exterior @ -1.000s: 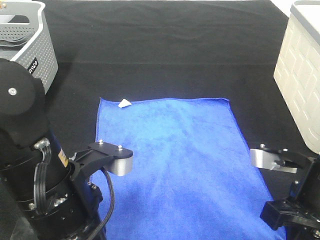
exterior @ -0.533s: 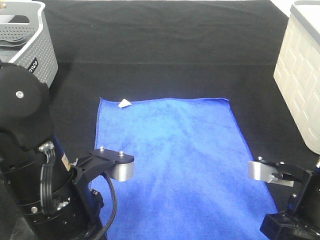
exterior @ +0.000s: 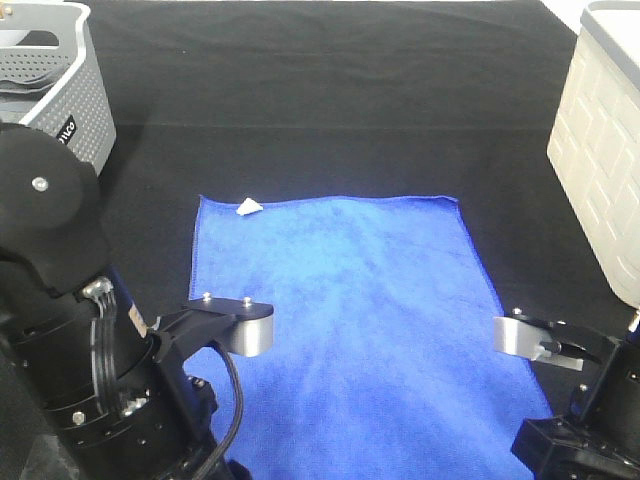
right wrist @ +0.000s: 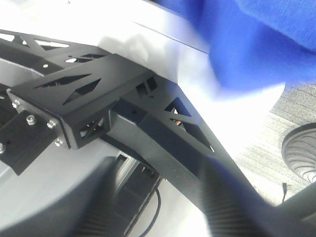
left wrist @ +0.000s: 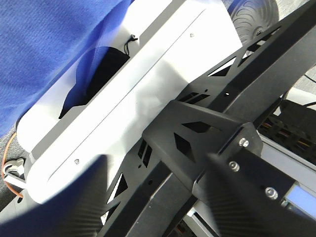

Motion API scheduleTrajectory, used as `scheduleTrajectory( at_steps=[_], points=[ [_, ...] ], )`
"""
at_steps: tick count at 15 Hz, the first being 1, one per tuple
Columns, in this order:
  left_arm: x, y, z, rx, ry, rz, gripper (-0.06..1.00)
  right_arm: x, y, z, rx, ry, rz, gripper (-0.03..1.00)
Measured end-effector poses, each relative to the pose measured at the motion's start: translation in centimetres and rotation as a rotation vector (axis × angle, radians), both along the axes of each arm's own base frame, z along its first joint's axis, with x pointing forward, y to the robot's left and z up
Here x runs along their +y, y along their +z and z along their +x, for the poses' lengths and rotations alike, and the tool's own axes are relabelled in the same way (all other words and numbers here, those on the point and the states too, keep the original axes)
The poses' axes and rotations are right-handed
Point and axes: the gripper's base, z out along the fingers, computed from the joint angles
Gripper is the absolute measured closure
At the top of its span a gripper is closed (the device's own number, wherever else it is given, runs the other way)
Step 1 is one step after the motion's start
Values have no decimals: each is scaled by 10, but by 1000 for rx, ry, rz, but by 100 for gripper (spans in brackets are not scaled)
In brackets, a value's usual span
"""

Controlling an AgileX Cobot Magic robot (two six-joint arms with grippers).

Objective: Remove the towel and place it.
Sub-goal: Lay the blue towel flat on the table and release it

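Note:
The royal-blue towel (exterior: 350,310) lies spread flat on the black table (exterior: 330,110), its white tag (exterior: 248,206) at the far left corner. Its near end runs past the table's front edge and shows as hanging blue cloth in the left wrist view (left wrist: 54,44) and the right wrist view (right wrist: 256,39). My left arm (exterior: 90,390) stands over the towel's near left part, my right arm (exterior: 590,420) at its near right edge. The left gripper (left wrist: 148,207) is open with nothing between its blurred dark fingers (left wrist: 64,202). Likewise the right gripper (right wrist: 158,212) is open and empty, fingers (right wrist: 84,207) apart from the cloth.
A grey perforated basket (exterior: 60,90) stands at the far left corner. A cream bin (exterior: 600,150) stands along the right side. Below the white table edge (left wrist: 123,108) runs the robot's black metal frame (left wrist: 222,98), also in the right wrist view (right wrist: 148,118).
Both arms have barely moved. The towel lies where it did.

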Motion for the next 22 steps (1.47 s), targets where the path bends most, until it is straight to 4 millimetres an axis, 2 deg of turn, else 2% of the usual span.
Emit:
scheduleTrajectory(
  at_steps=[1, 2, 5, 7, 11, 13, 15, 16, 19, 22],
  points=[
    [0, 0, 0, 1, 1, -1, 29, 0, 0, 0, 0, -1, 1, 39],
    [0, 0, 0, 1, 1, -1, 25, 0, 0, 0, 0, -1, 1, 37],
    [-5, 9, 6, -24, -22, -15, 22, 2, 4, 8, -31, 7, 2, 36],
    [-11, 21, 19, -103, -42, -1, 22, 5, 19, 28, -128, 25, 8, 35],
    [-8, 46, 50, -298, -67, 132, 22, 5, 65, 80, -374, 34, -71, 35],
    [7, 58, 76, -337, 23, 146, 22, -13, 91, 107, -468, -57, -72, 35],
    [32, 68, 107, -376, 120, 128, 22, -37, 116, 131, -539, -132, -71, 35],
    [43, 71, 122, -384, 157, 105, 22, -41, 124, 142, -556, -141, -64, 35],
    [77, 70, 169, -364, 304, 25, 22, -40, 131, 168, -572, -155, -45, 35],
    [90, 57, 208, -342, 378, -37, 22, -40, 120, 189, -567, -151, -66, 35]
  ],
)
